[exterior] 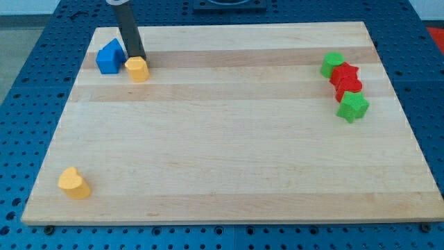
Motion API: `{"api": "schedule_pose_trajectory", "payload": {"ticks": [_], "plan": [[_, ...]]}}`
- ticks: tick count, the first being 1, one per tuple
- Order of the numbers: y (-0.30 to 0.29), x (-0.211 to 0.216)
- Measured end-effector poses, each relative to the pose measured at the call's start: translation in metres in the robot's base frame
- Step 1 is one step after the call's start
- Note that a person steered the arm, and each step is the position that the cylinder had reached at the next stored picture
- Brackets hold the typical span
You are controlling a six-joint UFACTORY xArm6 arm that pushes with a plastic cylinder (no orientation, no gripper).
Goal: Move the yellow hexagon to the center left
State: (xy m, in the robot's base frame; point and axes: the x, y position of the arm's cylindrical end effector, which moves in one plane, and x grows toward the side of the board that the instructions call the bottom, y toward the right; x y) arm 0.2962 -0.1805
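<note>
The yellow hexagon (138, 69) sits near the board's top left corner. A blue house-shaped block (110, 57) stands just to its left, close beside it. My dark rod comes down from the view's top, and my tip (137, 57) ends right at the hexagon's top edge, touching or almost touching it, between the hexagon and the blue block's right side.
A yellow heart-shaped block (74, 183) lies near the bottom left corner. At the right edge is a cluster: a green block (332, 64), two red blocks (344, 73) (348, 87) and a green star-like block (353, 106). The wooden board (229, 139) rests on a blue perforated table.
</note>
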Motion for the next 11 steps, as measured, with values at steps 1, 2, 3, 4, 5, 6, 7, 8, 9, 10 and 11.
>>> {"api": "schedule_pose_trajectory", "payload": {"ticks": [1,2,3,4,5,6,7,8,9,10,11], "plan": [[0.032,0.0],[0.039,0.003],[0.02,0.013],[-0.01,0.028],[-0.044,0.031],[-0.067,0.045],[-0.076,0.063],[-0.051,0.074],[-0.049,0.09],[-0.053,0.106],[-0.051,0.121]]}}
